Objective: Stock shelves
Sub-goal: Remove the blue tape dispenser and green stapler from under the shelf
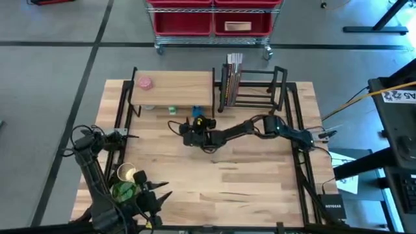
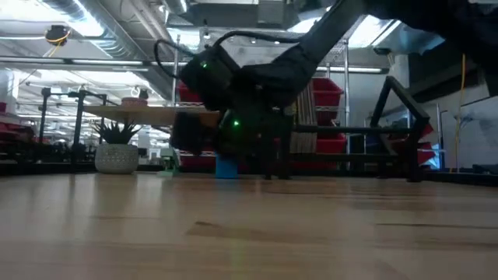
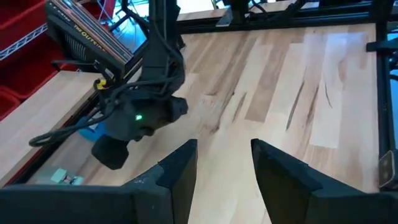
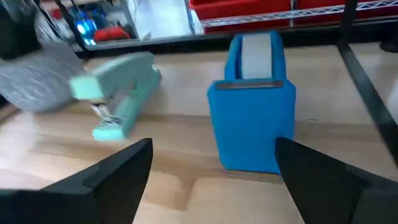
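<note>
Two shelves at far edge of surface [image 1: 247, 188]: wood-topped shelf [image 1: 172, 84], black book rack [image 1: 257, 88] just beside it holding books [image 1: 233, 78]. Right hand [image 1: 190, 133] reaching low in front of wood-topped shelf, fingers spread wide, nothing pinched. Right wrist view showing blue tape dispenser [image 4: 252, 121] between fingers, mint stapler [image 4: 121, 93] beside it, grey pot [image 4: 37, 78]. Low view showing potted plant [image 2: 117, 148] under shelf. Left hand [image 3: 224, 165] parked at near corner, fingers spread, empty. Book spine lettering partly readable, "OUT". "NETGEAR" on box [image 1: 331, 208].
</note>
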You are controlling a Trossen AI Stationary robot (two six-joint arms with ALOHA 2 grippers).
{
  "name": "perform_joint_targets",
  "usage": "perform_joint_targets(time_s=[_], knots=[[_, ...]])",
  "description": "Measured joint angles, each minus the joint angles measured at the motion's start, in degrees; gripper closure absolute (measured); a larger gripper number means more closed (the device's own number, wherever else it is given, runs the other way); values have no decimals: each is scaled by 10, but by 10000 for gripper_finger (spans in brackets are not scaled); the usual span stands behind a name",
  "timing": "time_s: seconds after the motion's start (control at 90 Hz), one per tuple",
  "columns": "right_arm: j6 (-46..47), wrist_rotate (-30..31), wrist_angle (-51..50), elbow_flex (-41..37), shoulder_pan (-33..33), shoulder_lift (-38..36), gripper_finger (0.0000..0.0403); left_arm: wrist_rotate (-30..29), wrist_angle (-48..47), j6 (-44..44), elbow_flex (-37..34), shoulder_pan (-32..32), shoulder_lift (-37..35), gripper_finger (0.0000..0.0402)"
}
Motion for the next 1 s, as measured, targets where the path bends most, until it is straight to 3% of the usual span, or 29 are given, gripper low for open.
perform_joint_targets(time_s=[0.378, 0.489, 0.611, 1.0], knots=[[61, -51, -102, 15, -40, 0, 80, 0, 0, 0, 0, 0, 0, 263], [71, -66, -113, 15, -45, 0, 97, -1, 0, 0, 0, 0, 0, 263], [70, -70, -114, 15, -46, 0, 143, -1, 0, 0, 0, 0, 0, 263], [41, -88, -112, 15, -45, 0, 351, -1, 0, 0, 0, 0, 0, 263]])
